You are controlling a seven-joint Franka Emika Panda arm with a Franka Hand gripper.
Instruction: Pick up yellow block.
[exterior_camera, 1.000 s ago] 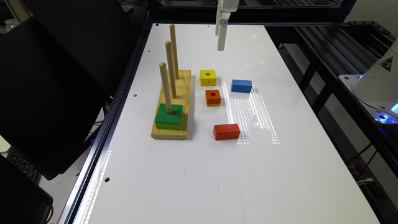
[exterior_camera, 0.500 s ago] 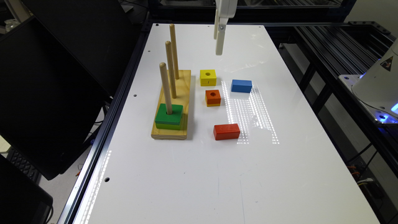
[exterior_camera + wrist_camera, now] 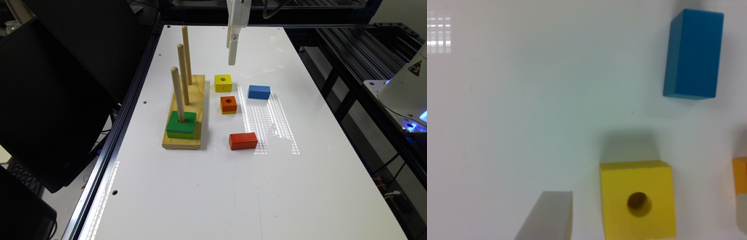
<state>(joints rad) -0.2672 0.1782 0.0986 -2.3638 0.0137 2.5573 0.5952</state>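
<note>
We see the pincer (image 3: 232, 56) hanging in the air over the white table (image 3: 213, 186), and just below and ahead of it sits the yellow block (image 3: 223, 82), flat on the table with its hole facing up. The block is free on all sides, which is why we judge it easy to take from above. In the wrist view one grey finger (image 3: 549, 216) stands beside the block (image 3: 638, 206) with a strip of bare table between them, and a second grey tip shows at the far edge past the block, so we read the jaws as spread apart with nothing in them. The block lies between the two tips but off to one side, nearer the first, so we judge that a small shift is needed before coming down.

Past the yellow block from the pincer lies the orange block (image 3: 228, 104), close enough that a careless descent might nudge it. The blue block (image 3: 259, 92) sits off to one side of the pincer's path, well apart. On the other side stands the peg board (image 3: 185, 113) with its three pegs and the green block (image 3: 181, 124) threaded on the nearest one; the red block (image 3: 243, 141) lies farthest away
</note>
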